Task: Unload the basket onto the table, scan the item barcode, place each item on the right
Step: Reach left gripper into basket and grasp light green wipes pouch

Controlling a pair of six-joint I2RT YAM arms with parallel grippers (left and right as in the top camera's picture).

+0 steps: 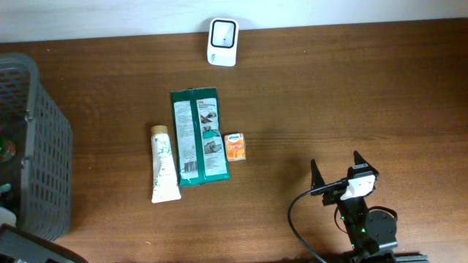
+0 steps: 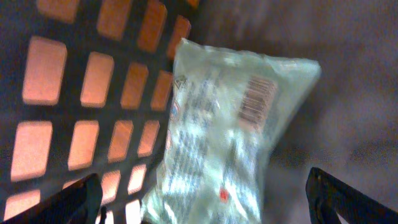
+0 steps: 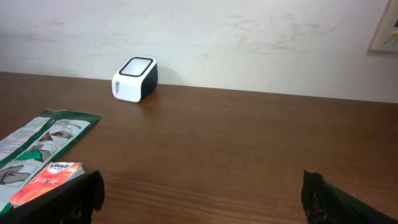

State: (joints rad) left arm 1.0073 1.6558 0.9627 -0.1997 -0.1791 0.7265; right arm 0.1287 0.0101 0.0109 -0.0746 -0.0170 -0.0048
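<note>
A: While the left gripper [image 2: 205, 190] hangs wide open over a pale barcoded packet [image 2: 230, 130] in the basket [image 1: 33, 146], gripping nothing, is anything scanned?

B: Doubt it. Tube [image 1: 164, 162] and green pouch [image 1: 199, 136] lie in the middle, scanner [image 1: 222, 42] at the far edge, nothing at it, orange pack [image 1: 235, 146] beside the pouch. Right gripper [image 1: 344, 175] gapes empty with bare table [image 1: 380, 95] all round; basket walls are the tight bit.

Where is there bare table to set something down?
Bare tabletop fills the right half, from the white box scanner down to the right gripper. A narrower strip lies between the grey mesh basket and the cream tube. Crowded: tube, green flat packet and small orange pack mid-table.
</note>
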